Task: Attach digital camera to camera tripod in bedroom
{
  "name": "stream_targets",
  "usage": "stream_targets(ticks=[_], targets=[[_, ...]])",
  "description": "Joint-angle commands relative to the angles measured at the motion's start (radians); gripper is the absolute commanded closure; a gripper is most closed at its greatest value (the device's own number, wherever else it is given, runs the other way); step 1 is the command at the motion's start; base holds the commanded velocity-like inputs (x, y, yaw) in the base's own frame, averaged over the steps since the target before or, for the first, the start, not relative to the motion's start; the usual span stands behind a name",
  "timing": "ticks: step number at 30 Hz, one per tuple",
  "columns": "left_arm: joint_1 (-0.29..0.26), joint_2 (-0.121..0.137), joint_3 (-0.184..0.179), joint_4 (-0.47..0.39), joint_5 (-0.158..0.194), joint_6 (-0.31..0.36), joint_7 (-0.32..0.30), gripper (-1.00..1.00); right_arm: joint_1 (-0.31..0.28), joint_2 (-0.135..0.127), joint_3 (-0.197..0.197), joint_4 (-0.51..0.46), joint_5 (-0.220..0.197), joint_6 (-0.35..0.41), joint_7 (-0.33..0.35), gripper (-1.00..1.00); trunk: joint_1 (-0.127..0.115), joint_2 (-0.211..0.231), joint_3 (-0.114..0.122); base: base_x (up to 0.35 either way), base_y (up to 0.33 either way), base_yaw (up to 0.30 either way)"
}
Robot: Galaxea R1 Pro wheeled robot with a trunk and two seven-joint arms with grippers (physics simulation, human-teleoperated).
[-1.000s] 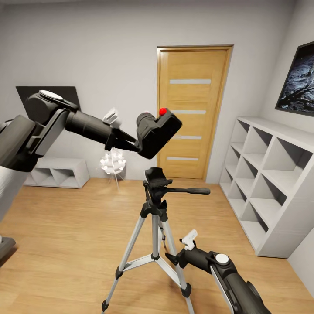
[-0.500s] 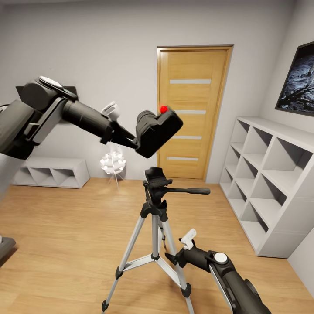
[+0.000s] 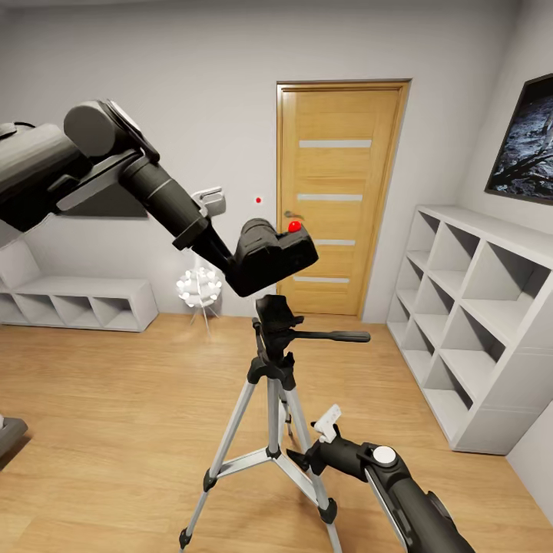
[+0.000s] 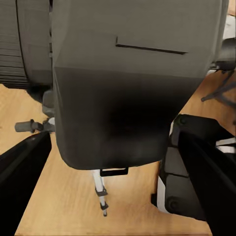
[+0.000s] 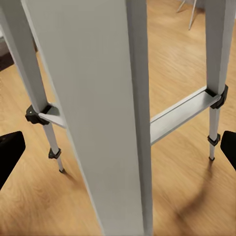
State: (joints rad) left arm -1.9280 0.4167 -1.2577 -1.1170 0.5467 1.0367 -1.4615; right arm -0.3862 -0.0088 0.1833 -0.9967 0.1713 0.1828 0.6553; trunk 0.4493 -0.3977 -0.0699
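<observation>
While the left gripper (image 3: 224, 261) clamps the small black digital camera (image 3: 269, 256) just above the silver-grey tripod's black head (image 3: 276, 315), the right gripper (image 3: 301, 459) spreads wide around a leg

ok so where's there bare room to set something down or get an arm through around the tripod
Bare wood floor lies between the camera tripod and the low white shelf, and between tripod and tall shelving. It is crowded at the tripod head: the digital camera in the left gripper hangs just above, and the right gripper sits by a leg.
</observation>
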Motion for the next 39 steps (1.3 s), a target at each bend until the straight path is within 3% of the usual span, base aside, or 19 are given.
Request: stream_targets(ticks=[1, 2, 9, 14, 21, 27, 28, 39], targets=[[-0.013, 0.001, -0.017, 0.006, 0.008, 0.010, -0.003, 1.00, -0.001, 0.000, 0.001, -0.002, 0.006, 0.004, 0.003, -1.00, 0.001, -0.002, -0.002, 0.000, 0.000, 0.000], [-0.032, 0.001, -0.039, 0.016, 0.017, 0.010, -0.003, 1.00, -0.001, 0.000, 0.002, -0.002, 0.006, 0.004, 0.003, -1.00, 0.001, -0.002, -0.002, 0.000, 0.000, 0.000], [-0.073, 0.001, -0.098, 0.041, 0.043, 0.010, -0.005, 1.00, -0.001, 0.000, 0.003, -0.002, 0.007, 0.004, 0.003, -1.00, 0.001, -0.002, -0.002, 0.000, 0.000, 0.000], [-0.101, 0.000, -0.152, 0.048, 0.122, 0.010, -0.005, 1.00, 0.000, 0.000, 0.004, -0.002, 0.006, 0.005, 0.003, -1.00, 0.001, -0.002, -0.002, 0.000, 0.000, 0.000], [-0.157, -0.005, -0.302, 0.051, 0.238, 0.010, -0.005, 1.00, 0.000, 0.000, 0.005, -0.002, 0.007, 0.005, 0.002, -1.00, 0.001, -0.002, -0.002, 0.000, 0.000, 0.000], [-0.175, -0.009, -0.342, 0.052, 0.279, 0.010, -0.005, 1.00, 0.000, 0.000, 0.005, -0.002, 0.006, 0.005, 0.001, -1.00, 0.001, -0.002, -0.002, 0.000, 0.000, 0.000], [-0.177, -0.010, -0.346, 0.052, 0.283, 0.010, -0.005, 1.00, 0.000, 0.000, 0.005, -0.002, 0.006, 0.005, 0.001, 1.00, 0.001, -0.002, -0.002, 0.000, 0.000, 0.000], [-0.208, -0.024, -0.362, 0.065, 0.296, 0.010, -0.005, 1.00, 0.000, 0.000, 0.005, -0.002, 0.010, 0.004, 0.001, 1.00, 0.001, -0.002, -0.002, 0.000, 0.000, 0.000]])
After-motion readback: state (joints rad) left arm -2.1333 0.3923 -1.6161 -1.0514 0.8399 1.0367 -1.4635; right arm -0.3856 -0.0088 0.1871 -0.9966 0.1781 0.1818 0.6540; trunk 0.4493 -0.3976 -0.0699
